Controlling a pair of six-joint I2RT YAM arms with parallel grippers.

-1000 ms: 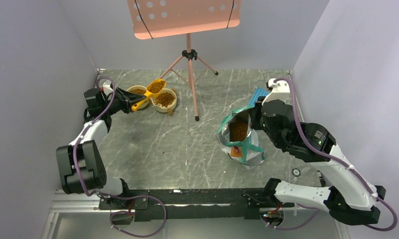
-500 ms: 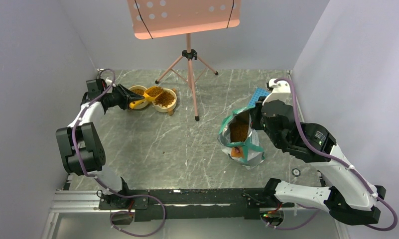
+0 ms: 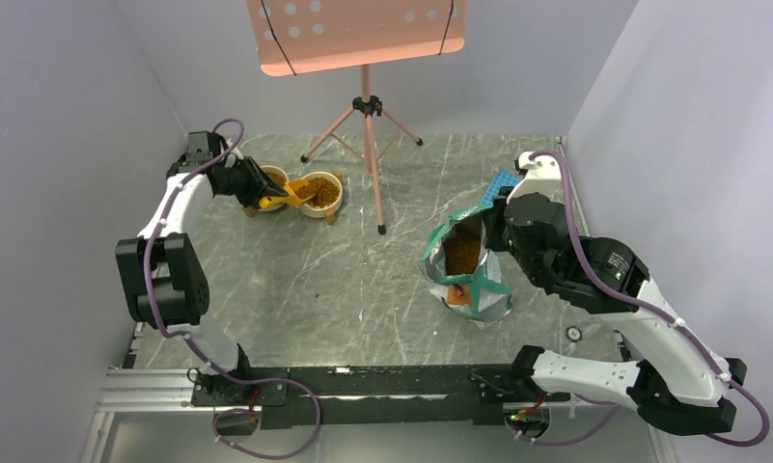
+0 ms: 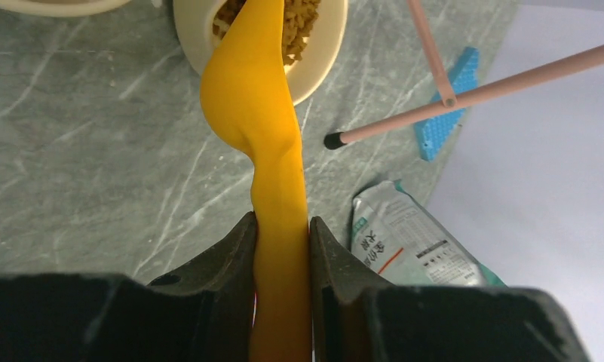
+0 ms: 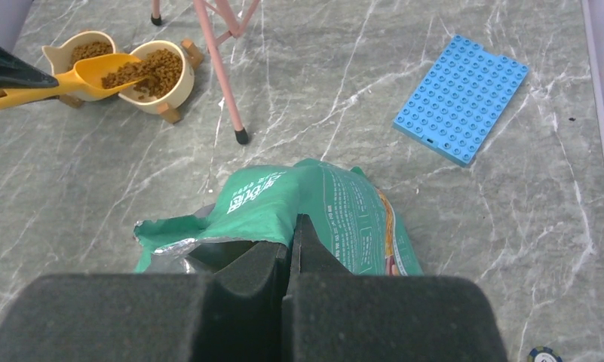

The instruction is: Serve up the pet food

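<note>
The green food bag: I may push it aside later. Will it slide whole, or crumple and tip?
Probably crumples: the green bag shows creased film where the right gripper pinches its rim. The pet food inside likely weighs it down, so it may slump rather than slide; open-topped, tipping could spill.

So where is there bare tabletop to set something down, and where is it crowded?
Bare: the wide middle of the table, between the bowls, the stand's legs and the bag, down to the near rail. Crowded: the far-left corner, left gripper holding the scoop over the bowls, and the right side, with bag, right gripper, blue plate.
</note>
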